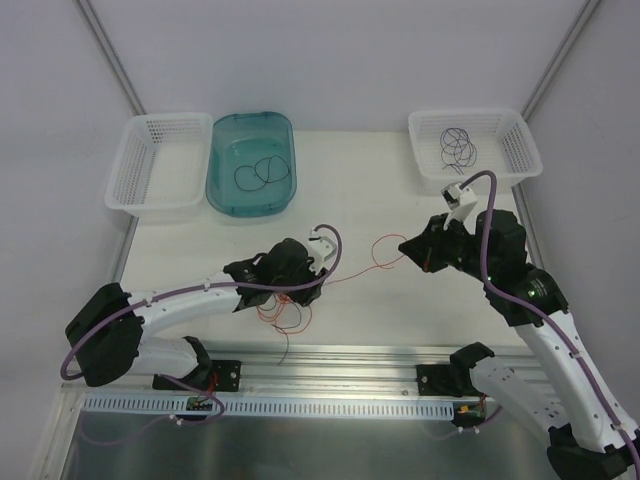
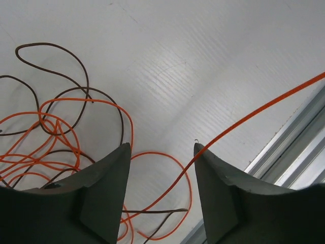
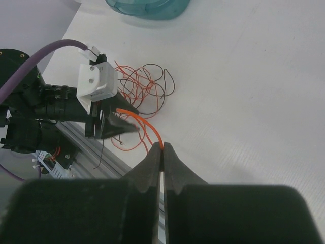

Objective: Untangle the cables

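Note:
A tangle of orange-red and dark wires (image 1: 285,312) lies on the table under my left gripper (image 1: 305,275); it also shows in the left wrist view (image 2: 56,137) and the right wrist view (image 3: 142,91). My left gripper (image 2: 161,147) is open, its fingers straddling a slack orange wire (image 2: 244,119) above the tangle. My right gripper (image 3: 162,147) is shut on that orange wire (image 3: 147,124), which runs across to the left gripper (image 3: 119,119). In the top view the right gripper (image 1: 408,247) holds the strand (image 1: 365,270) off the table.
A teal tub (image 1: 251,162) with a dark wire loop (image 1: 262,172) stands at the back. A white basket (image 1: 158,165) is left of it. Another white basket (image 1: 475,148) at the back right holds dark purple wires (image 1: 458,147). An aluminium rail (image 1: 330,360) runs along the near edge.

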`<state>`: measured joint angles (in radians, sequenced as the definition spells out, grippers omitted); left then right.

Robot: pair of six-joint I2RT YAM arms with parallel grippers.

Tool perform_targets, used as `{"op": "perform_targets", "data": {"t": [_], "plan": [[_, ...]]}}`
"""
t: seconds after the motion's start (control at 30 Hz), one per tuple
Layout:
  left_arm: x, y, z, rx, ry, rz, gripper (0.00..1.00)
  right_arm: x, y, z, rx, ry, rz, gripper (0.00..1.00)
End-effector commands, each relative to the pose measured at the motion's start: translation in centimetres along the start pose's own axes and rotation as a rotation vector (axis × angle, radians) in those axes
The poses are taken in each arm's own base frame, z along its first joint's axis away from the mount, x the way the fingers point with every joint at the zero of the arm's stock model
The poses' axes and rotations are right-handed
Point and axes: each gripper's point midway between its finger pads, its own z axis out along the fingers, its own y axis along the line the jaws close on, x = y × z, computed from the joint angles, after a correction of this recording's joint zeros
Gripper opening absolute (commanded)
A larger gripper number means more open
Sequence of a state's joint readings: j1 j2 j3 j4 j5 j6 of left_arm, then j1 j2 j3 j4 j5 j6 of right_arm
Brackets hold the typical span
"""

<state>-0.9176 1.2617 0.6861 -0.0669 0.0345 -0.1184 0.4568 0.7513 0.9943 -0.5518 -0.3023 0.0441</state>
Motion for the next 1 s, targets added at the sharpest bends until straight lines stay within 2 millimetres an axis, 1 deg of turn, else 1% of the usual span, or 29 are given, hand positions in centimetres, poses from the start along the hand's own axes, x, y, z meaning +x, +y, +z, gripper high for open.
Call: {"op": "perform_targets", "data": {"t": [0.0,0.03,0.07,0.1,0.17,0.2,0.23,0.27,0.3,0.33,0.37,0.4,0.43,0.47,0.5,0.53,0.57,0.6,0.63,0.67,0.7,0.73,0.77,0.8,0.83,0.87,0.93,0.97], "plan": [[-4.5,-0.3,-0.3,-0.007,-0.118,0.065,0.23,-1.6,1.0,-0.8,-0.029,-0.056,-0.012,0.01],[-5.1,-0.5,-0.6,-0.003,-0.133,0.067,0.1,-1.3,0.7,-0.6,-0.021,-0.043,-0.012,0.01],[-6.0,-0.1,-1.0,-0.031,-0.159,0.067,0.01,-1.0,0.5,-0.4,-0.013,-0.032,-0.008,0.01],[-7.9,-0.2,-2.0,-0.034,-0.213,0.069,0.0,-0.6,0.2,-0.1,-0.008,-0.023,-0.005,0.01],[-9.8,0.1,-3.4,-0.067,-0.258,0.07,0.0,0.9,-0.6,0.9,0.007,0.013,0.016,0.01],[-12.3,0.0,-5.2,-0.076,-0.322,0.065,0.0,1.4,-0.9,1.3,0.012,0.025,0.029,0.01],[-13.5,0.2,-6.2,-0.092,-0.352,0.059,0.0,2.4,-1.5,2.0,0.022,0.046,0.043,0.01],[-14.1,0.5,-7.0,-0.109,-0.355,0.056,0.0,3.0,-1.9,2.5,0.029,0.062,0.055,0.01],[-16.7,0.2,-9.0,-0.105,-0.419,0.05,0.0,3.5,-2.1,3.0,0.035,0.075,0.078,0.01],[-17.9,0.3,-10.0,-0.11,-0.443,0.042,0.0,3.8,-2.3,3.5,0.032,0.08,0.086,0.02],[-18.6,0.3,-10.8,-0.108,-0.451,0.038,0.0,4.9,-2.4,4.0,0.026,0.109,0.096,0.03],[-20.9,0.1,-12.8,-0.106,-0.507,0.032,0.0,5.5,-2.6,4.6,0.02,0.127,0.104,0.03],[-21.8,0.4,-13.6,-0.114,-0.524,0.029,0.0,5.4,-2.4,5.0,0.005,0.12,0.103,0.04],[-22.5,0.6,-14.4,-0.129,-0.534,0.025,0.0,6.1,-2.3,5.4,-0.003,0.138,0.101,0.07],[-24.2,0.8,-15.8,-0.14,-0.572,0.019,0.0,6.5,-2.3,5.8,-0.005,0.152,0.1,0.1],[-24.8,1.1,-16.3,-0.155,-0.583,0.014,0.0,6.5,-2.2,6.0,-0.011,0.151,0.096,0.17],[-25.9,1.8,-17.4,-0.177,-0.61,-0.004,0.0,6.8,-1.8,6.3,-0.024,0.163,0.088,0.22],[-26.0,2.3,-17.1,-0.192,-0.599,-0.018,0.0,7.0,-1.6,6.5,-0.032,0.168,0.082,0.29],[-26.1,2.6,-17.2,-0.192,-0.598,-0.044,0.0,6.9,-1.3,6.7,-0.042,0.161,0.072,0.4],[-26.1,3.3,-17.0,-0.204,-0.595,-0.066,0.0,7.0,-0.7,6.7,-0.061,0.164,0.056,0.44],[-25.8,3.6,-16.4,-0.205,-0.578,-0.081,0.0,7.2,-0.4,6.8,-0.07,0.167,0.046,0.48],[-25.6,3.8,-16.0,-0.205,-0.569,-0.101,0.0,7.2,-0.2,6.8,-0.077,0.16,0.033,0.56],[-24.8,4.3,-14.9,-0.213,-0.54,-0.115,0.0,7.3,0.2,6.9,-0.081,0.159,0.01,0.59],[-24.4,4.4,-14.4,-0.209,-0.523,-0.122,0.0,7.4,0.3,6.8,-0.078,0.157,0.003,0.61],[-24.0,4.5,-13.9,-0.205,-0.512,-0.141,0.0,7.5,0.4,6.8,-0.076,0.155,-0.006,0.65],[-22.9,4.7,-12.8,-0.208,-0.478,-0.151,0.0,7.2,0.6,6.5,-0.075,0.135,-0.024,0.67],[-21.9,5.2,-11.7,-0.215,-0.446,-0.161,0.0,6.8,0.6,6.3,-0.063,0.104,-0.037,0.7],[-21.0,5.5,-11.1,-0.221,-0.422,-0.161,0.0,6.4,0.8,5.9,-0.067,0.082,-0.048,0.7]]}}
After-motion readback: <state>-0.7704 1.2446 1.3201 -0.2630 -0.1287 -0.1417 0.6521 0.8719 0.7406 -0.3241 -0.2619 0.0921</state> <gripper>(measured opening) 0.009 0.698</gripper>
